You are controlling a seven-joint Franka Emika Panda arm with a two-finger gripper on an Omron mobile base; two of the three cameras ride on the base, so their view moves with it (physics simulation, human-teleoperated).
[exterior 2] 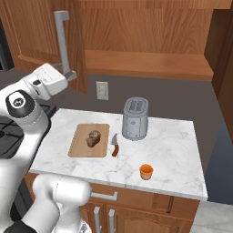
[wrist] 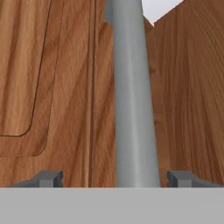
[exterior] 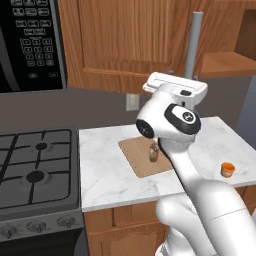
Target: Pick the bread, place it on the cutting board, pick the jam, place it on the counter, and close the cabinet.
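A: Where's the gripper (wrist: 114,178)?

B: We have it up at the cabinet (exterior 2: 132,32), at the long grey bar handle (wrist: 131,96) of the open left door (exterior 2: 41,36). In the hand view the two fingertips (wrist: 48,178) stand wide apart at 6 o'clock, one on each side of the bar. We see clear gaps between tips and handle, so the jaws are spread and hold nothing.

A: Base views agree?

B: Yes. In the right base view the white hand (exterior 2: 48,81) sits at 9 o'clock of the frame, right at the foot of the handle. The door swings out toward us; the shelf inside is exposed.

A: Bread?

B: The bread (exterior 2: 93,138) lies on the cutting board (exterior 2: 79,148), near its middle. The board lies flat on the counter (exterior 2: 173,150), on its left part.

A: Jam?

B: The jam (exterior 2: 146,171) stands upright on the counter near the front edge, at about 4 o'clock from the board, well apart from it.

A: Anything else on the slab?

B: A knife (exterior 2: 114,146) lies just beside the board at its 3 o'clock. A toaster (exterior 2: 135,118) stands at 12 o'clock from the jam, near the wall. A stove (exterior: 35,165) sits at 9 o'clock of the counter.
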